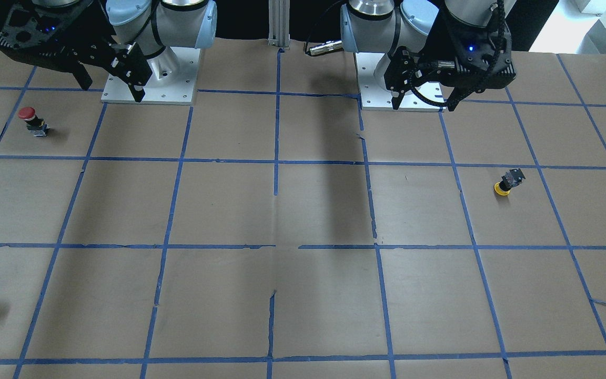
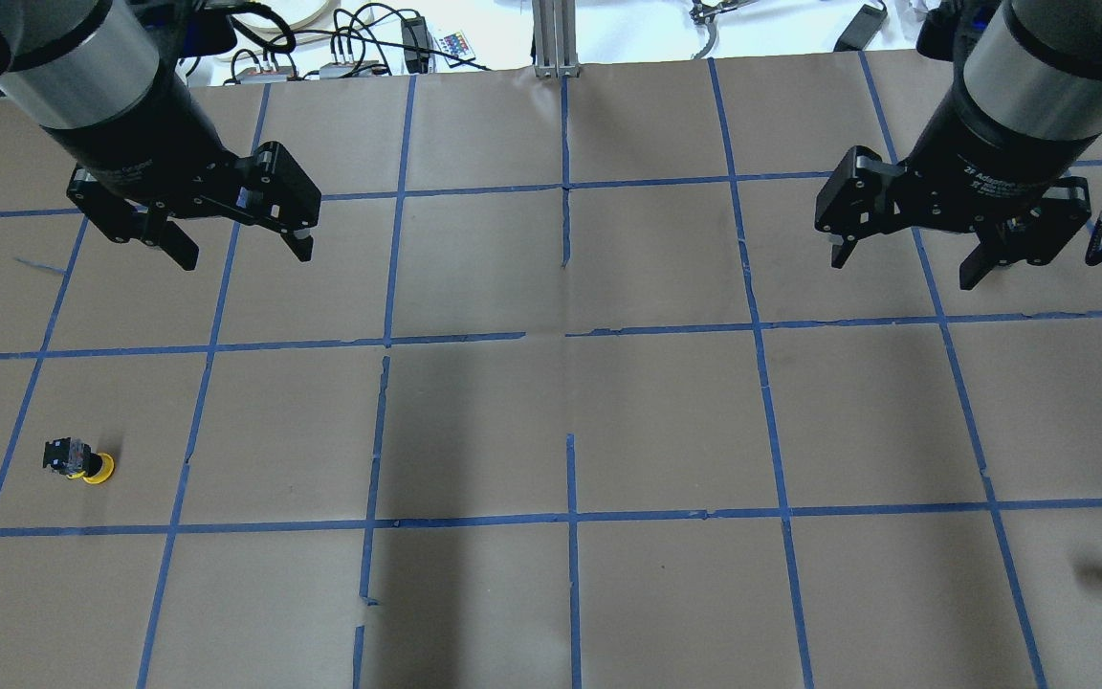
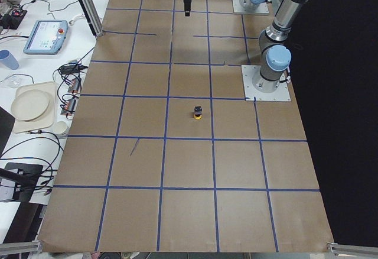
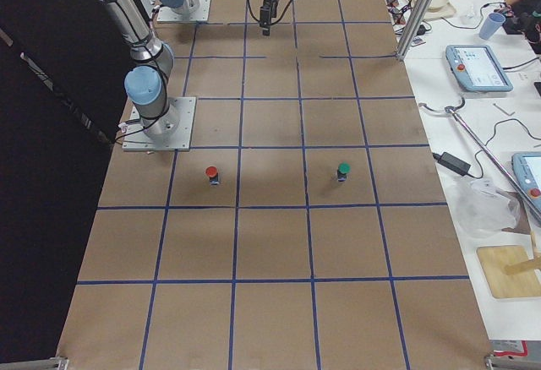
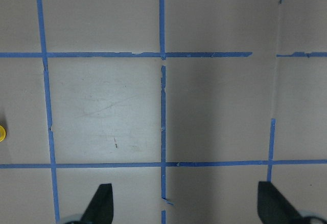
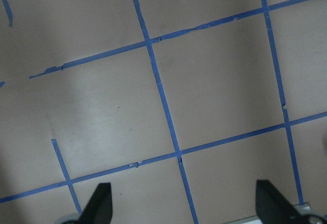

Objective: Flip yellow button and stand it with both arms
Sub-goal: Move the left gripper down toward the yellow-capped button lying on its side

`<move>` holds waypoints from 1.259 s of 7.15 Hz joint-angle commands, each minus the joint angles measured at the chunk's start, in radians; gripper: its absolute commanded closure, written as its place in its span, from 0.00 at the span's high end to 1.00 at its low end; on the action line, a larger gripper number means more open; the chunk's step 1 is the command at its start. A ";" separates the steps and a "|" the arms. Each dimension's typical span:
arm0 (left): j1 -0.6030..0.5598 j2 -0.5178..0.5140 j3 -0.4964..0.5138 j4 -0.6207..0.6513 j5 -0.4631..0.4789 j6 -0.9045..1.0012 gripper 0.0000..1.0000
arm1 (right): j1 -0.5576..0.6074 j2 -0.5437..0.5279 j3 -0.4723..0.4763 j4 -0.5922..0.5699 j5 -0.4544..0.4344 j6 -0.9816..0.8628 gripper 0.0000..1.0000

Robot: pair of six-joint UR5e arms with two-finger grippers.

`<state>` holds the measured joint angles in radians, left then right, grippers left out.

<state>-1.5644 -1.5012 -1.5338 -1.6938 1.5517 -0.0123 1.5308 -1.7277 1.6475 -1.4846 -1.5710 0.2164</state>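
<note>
Brown paper-covered table (image 2: pixel 666 421) is stretching beneath left gripper (image 2: pixel 247 256) and right gripper (image 2: pixel 905 270), both hanging spread wide and empty. Yellow button (image 2: pixel 80 461) is sitting inverted on its cap, axis seemingly upright, at the left gripper's nine o'clock overhead, far from the right.

The surface (image 2: pixel 666 421) is matt brown paper, slightly creased, gridded with smooth blue tape (image 2: pixel 570 522). The yellow button (image 2: pixel 82 461) has a smooth, plastic-looking cap. The left hand (image 2: pixel 245 256) and right hand (image 2: pixel 905 271) look matt black.
</note>
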 commanded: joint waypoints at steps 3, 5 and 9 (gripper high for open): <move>0.014 0.004 -0.025 -0.009 0.104 0.175 0.98 | 0.000 -0.001 0.002 -0.002 0.008 0.000 1.00; 0.100 0.013 -0.075 -0.007 0.110 0.272 0.99 | -0.003 0.003 -0.009 -0.002 -0.001 -0.003 1.00; 0.363 0.026 -0.186 0.029 0.108 0.660 0.98 | -0.009 0.005 -0.006 -0.017 0.011 -0.002 1.00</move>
<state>-1.2880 -1.4722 -1.6900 -1.6834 1.6603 0.5364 1.5225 -1.7232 1.6408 -1.4998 -1.5614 0.2147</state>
